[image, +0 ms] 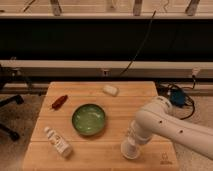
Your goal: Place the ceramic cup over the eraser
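The gripper hangs low over the worktop, white ceramic cup seemingly at its tip; grip unclear. Eraser visible — released off-centre, the cup could tip.

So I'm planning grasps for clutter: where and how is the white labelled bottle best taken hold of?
The white labelled bottle lies flat and diagonal near the table's front-left corner. Judging by that pose, grip its mid-body from above, across its narrow width. The gripper is at the front right.

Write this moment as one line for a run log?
arm: low over table's front right | gripper: at the cup, near table | eraser: visible | bowl, bottle: untouched
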### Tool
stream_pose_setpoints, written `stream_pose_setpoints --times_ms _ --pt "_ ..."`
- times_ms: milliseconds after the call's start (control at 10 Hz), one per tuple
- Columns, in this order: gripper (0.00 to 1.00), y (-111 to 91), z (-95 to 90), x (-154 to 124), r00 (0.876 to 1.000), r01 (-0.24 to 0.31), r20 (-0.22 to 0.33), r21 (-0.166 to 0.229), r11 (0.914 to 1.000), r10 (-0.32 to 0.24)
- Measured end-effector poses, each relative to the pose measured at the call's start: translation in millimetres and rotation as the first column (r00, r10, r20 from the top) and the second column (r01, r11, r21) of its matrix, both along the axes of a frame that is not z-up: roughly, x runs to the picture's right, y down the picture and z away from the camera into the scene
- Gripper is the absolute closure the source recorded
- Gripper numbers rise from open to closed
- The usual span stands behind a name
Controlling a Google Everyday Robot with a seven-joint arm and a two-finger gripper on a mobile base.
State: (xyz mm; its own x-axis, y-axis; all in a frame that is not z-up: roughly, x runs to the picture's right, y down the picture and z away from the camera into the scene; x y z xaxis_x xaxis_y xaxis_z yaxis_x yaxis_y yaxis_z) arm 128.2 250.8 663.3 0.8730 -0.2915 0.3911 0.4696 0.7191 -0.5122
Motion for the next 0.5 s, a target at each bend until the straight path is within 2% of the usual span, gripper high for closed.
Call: stream_pose_setpoints --times_ms 100,500 --pt "0.2 -0.3 1.1 0.5 1.0 -0.002 -0.003 0.0 1.0 0.002" --pt "0.2 -9.0 5.0 5.8 1.0 -0.025 -0.008 0.021 0.9995 0.026"
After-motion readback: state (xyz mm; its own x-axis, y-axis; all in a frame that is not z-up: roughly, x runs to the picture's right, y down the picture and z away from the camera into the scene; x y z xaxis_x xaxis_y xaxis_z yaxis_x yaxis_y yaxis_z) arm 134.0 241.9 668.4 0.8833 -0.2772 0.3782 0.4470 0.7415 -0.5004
